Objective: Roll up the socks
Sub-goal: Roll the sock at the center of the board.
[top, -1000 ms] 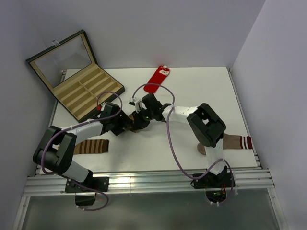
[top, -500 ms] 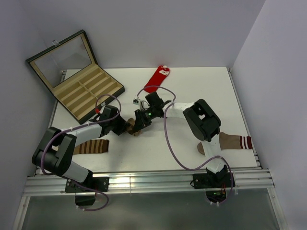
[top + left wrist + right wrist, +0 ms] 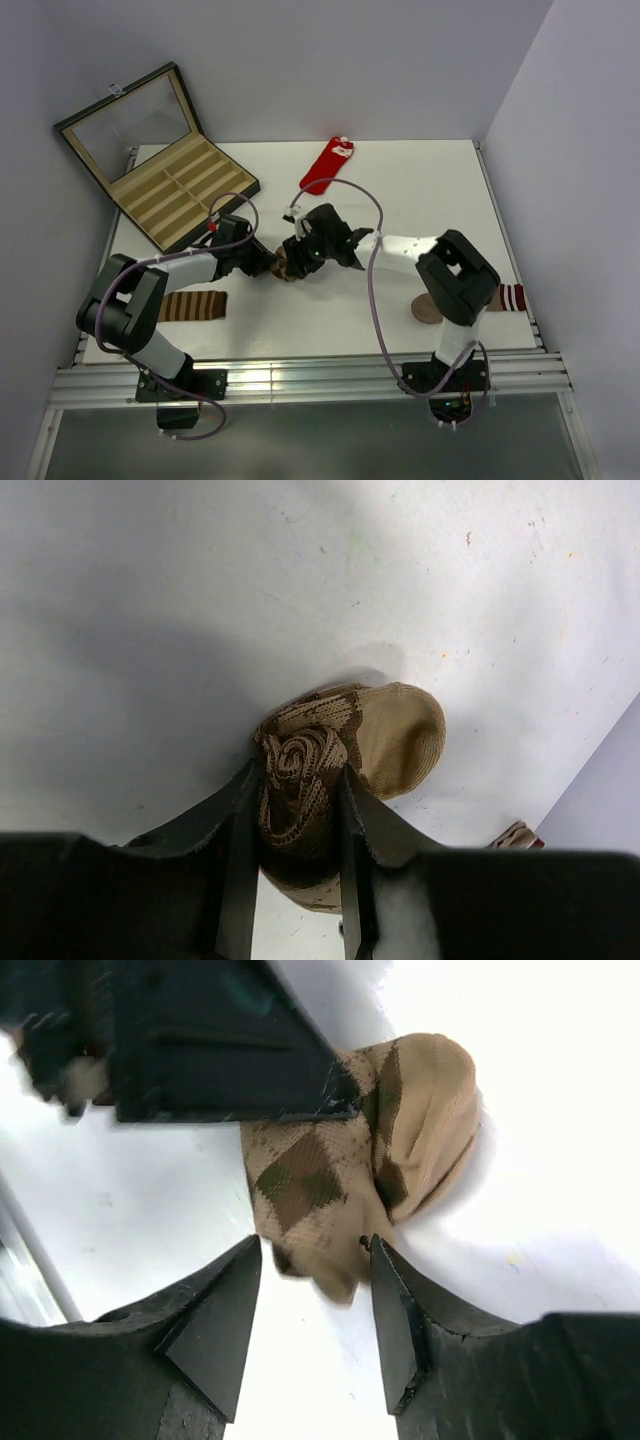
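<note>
Left gripper (image 3: 298, 780): pressed in on the rolled tan-and-brown argyle sock (image 3: 395, 740), a finger on either side of the coiled end, tan toe poking out beyond the fingertips.
Right gripper (image 3: 312, 1250): jaws spread, loose tail end of the same roll lying in the gap between them, not squeezed.
Grippers nose to nose over the roll, left of centre on the white table (image 3: 400, 190); roll resting on the surface.
Bright red sock with white cuff (image 3: 328, 165): flat and unrolled at the far edge, well apart from both grippers.
Brown-and-cream ring-striped sock (image 3: 190, 305): flat, near left, beside the left arm.
Tan-brown sock (image 3: 428, 310) with red-and-white striped cuff: near right, mostly hidden under the right arm.
Open dark case with tan compartments (image 3: 170, 190): far-left corner.
</note>
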Available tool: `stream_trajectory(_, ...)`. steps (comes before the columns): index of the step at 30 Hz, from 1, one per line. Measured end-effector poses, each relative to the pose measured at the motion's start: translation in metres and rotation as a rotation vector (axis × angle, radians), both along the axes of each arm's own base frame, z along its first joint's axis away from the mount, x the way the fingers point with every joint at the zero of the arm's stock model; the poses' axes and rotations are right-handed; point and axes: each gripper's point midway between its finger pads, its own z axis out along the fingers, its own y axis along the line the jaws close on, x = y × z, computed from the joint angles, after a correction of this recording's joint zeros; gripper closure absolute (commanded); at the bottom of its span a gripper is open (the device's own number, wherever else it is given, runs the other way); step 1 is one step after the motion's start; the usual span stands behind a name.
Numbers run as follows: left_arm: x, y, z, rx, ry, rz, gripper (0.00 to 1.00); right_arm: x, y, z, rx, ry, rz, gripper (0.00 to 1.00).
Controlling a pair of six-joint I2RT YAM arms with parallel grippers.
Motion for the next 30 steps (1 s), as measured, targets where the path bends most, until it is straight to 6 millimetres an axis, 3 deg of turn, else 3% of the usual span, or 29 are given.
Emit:
stream_trajectory(8,0.003,-0.006,0.0,0.0,0.003,-0.043,0.85,-0.011,0.009,0.019,-0.14,-0.399,0.01,0.41)
stream_trajectory(13,0.004,-0.008,0.0,0.0,0.006,-0.055,0.85,-0.013,0.016,0.021,-0.207,-0.527,0.024,0.4)
stream_trajectory(23,0.005,-0.009,-0.001,0.009,0.011,-0.072,0.84,-0.001,0.016,-0.014,-0.35,-0.595,0.05,0.43)
stream_trajectory(30,0.006,-0.01,0.0,0.01,0.013,-0.081,0.72,0.0,0.015,-0.019,-0.372,-0.61,0.061,0.5)
